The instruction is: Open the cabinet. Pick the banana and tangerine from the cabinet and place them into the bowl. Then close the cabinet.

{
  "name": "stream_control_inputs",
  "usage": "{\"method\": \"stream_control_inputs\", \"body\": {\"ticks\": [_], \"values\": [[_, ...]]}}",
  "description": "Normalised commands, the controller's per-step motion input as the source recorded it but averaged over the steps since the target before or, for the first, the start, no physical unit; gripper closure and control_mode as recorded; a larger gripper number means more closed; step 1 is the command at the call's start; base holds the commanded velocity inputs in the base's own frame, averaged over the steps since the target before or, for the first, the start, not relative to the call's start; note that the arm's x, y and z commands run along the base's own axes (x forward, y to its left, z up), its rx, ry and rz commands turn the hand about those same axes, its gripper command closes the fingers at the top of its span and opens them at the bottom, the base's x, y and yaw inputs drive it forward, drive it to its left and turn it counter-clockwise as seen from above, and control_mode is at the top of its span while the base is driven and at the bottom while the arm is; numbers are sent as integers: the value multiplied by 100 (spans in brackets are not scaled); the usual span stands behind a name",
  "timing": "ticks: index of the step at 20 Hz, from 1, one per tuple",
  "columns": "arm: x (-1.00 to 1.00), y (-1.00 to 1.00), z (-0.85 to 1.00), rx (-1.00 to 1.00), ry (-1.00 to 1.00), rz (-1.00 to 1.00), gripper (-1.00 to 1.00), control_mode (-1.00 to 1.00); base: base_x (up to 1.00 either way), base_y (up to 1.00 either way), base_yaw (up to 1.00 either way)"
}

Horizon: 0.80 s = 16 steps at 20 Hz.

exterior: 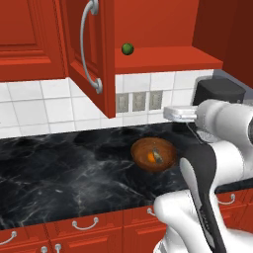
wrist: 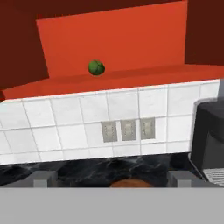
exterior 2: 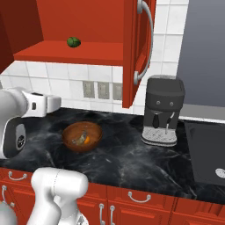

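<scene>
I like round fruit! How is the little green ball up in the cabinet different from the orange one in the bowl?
The green ball is dark green; the tangerine is bright orange. The green ball sits alone on the cabinet shelf; the tangerine lies in the wooden bowl beside the banana. Both are small and round.
</scene>
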Motion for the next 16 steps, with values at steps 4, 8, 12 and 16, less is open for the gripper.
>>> {"method": "stream_control_inputs", "body": {"ticks": [4, 8, 12, 16], "values": [[-100, 30, 64, -8, -29, 14, -100, -100, 0, 0, 0], [-100, 38, 73, -6, -25, 13, -100, -100, 0, 0, 0], [-100, 64, 43, -7, -9, 9, -100, -100, 0, 0, 0], [-71, 77, 27, -11, -13, 0, -100, -100, 0, 0, 0]]}}
